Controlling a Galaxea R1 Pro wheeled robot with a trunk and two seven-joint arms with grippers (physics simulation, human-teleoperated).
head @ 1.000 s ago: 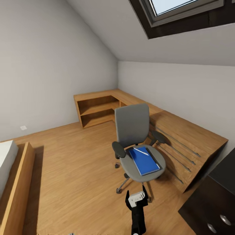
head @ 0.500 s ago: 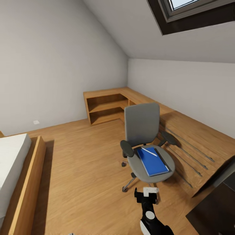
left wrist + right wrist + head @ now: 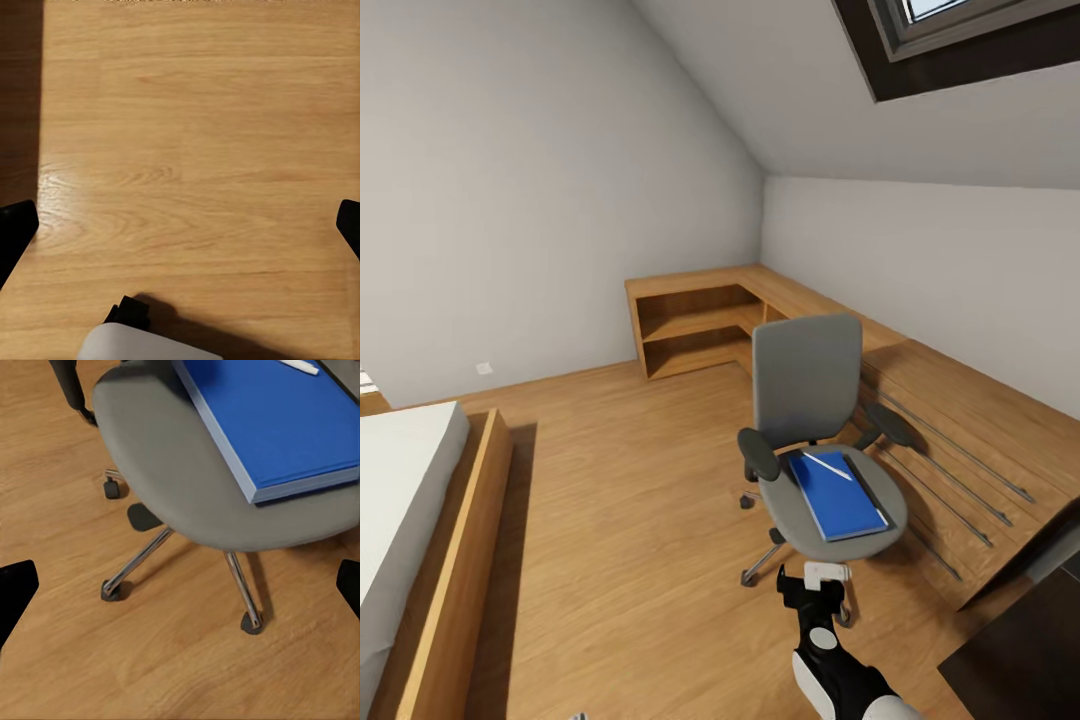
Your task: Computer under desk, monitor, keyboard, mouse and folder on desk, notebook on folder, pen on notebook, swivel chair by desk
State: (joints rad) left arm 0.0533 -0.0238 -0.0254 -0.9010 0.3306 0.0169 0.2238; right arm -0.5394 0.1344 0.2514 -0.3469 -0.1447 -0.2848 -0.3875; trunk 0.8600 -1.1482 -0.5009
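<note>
- Standing on the wooden floor (image 3: 620,500) in the middle of the room, the swivel chair (image 3: 810,400) has a grey padded seat and back, black armrests and chrome legs on castors.
- On its seat lies the folder (image 3: 277,420), flat, bright blue, with white page edges; no label or writing can be read on it.
- A thin whitish pen (image 3: 827,466) rests across the folder's far end, and a narrow dark grey strip (probably the notebook) (image 3: 865,488) shows along the folder's right edge.
- The right gripper (image 3: 816,590) hangs just near of the seat, its black fingers (image 3: 16,585) spread wide with nothing between them.
- The left gripper (image 3: 180,225) is likewise spread apart, over bare floorboards.
- An oak shelf unit (image 3: 695,325) runs along the far and right walls, and a white-topped bed (image 3: 405,520) in a wooden frame sits at the left.
</note>
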